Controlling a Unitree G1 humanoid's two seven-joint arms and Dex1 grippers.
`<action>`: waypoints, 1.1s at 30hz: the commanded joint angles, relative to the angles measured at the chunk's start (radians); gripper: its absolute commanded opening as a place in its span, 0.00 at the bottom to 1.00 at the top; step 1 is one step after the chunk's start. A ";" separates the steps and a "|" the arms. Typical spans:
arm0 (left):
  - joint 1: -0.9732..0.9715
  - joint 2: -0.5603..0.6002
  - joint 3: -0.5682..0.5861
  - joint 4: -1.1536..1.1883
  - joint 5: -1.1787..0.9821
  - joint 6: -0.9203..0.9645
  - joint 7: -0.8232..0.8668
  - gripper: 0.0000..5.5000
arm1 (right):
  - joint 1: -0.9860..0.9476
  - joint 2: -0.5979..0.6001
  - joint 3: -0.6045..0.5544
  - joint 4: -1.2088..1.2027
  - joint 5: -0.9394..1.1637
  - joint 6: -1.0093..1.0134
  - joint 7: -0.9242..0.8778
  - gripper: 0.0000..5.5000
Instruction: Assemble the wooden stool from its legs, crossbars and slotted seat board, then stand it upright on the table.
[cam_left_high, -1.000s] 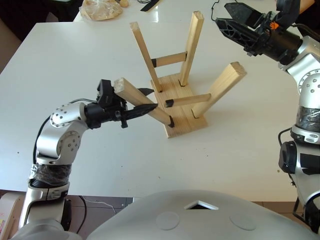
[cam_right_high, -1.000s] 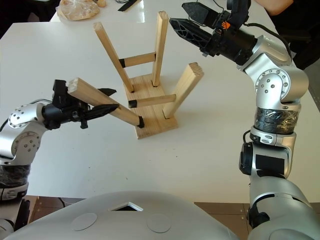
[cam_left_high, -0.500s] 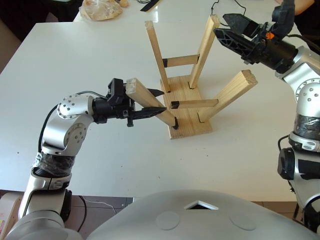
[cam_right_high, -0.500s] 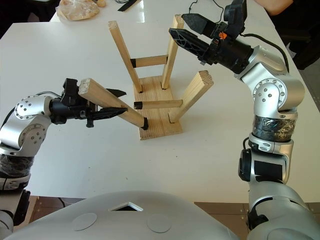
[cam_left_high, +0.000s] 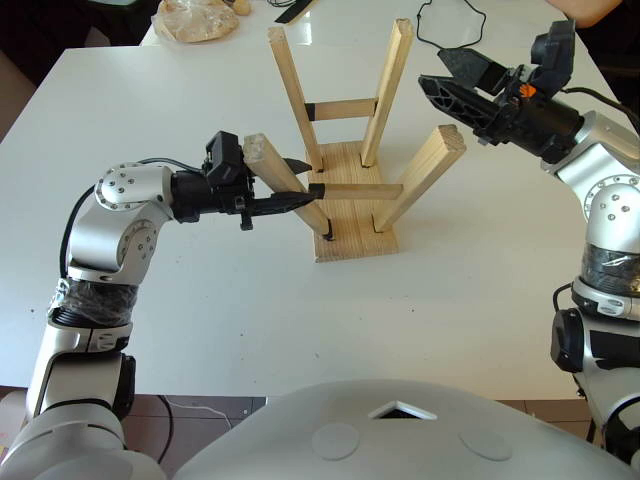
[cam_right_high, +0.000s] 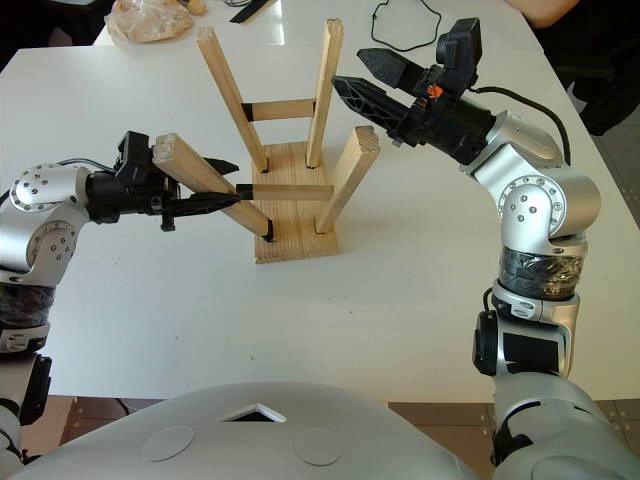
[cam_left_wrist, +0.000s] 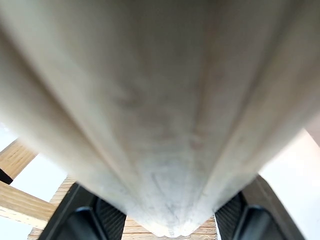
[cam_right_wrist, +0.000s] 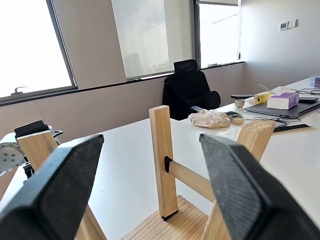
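- Table (cam_left_high: 200, 330) – we find the stool inverted on it, near the middle, with the slotted seat board (cam_left_high: 355, 238) lying flat on the surface.
- Left gripper (cam_left_high: 300, 180): clenched across the near-left leg (cam_left_high: 264, 162), one finger on either side of the wood, partway up from the board.
- Near crossbar (cam_left_high: 360, 190): it spans from that leg to the right leg (cam_left_high: 422, 178), but its left end is not yet seated.
- Right gripper (cam_left_high: 433, 65): fingers spread, grasping nothing, hovering above and just beyond the right leg's top.
- Far legs (cam_left_high: 296, 95) and far crossbar (cam_left_high: 343, 108): standing in the board, splayed outward.
- Far edge: a plastic bag (cam_left_high: 195, 20) lies well apart from the work.
- Our assessment – assembly is not yet complete. How firmly each joint is seated we cannot confirm. What remains is seating the near crossbar's left end, then turning the stool over to stand on its legs.
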 joint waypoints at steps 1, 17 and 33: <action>0.054 0.041 -0.042 0.022 0.105 0.035 0.004 0.37 | 0.034 0.016 0.014 -0.069 0.009 0.006 -0.026 0.64; 0.099 0.017 0.009 -0.042 0.070 0.141 0.116 0.37 | -0.201 0.106 0.130 -0.467 0.042 0.043 -0.477 0.32; 0.095 0.013 0.016 -0.034 0.064 0.168 0.166 0.37 | 0.115 0.136 0.646 -0.430 -0.528 0.017 -0.659 0.00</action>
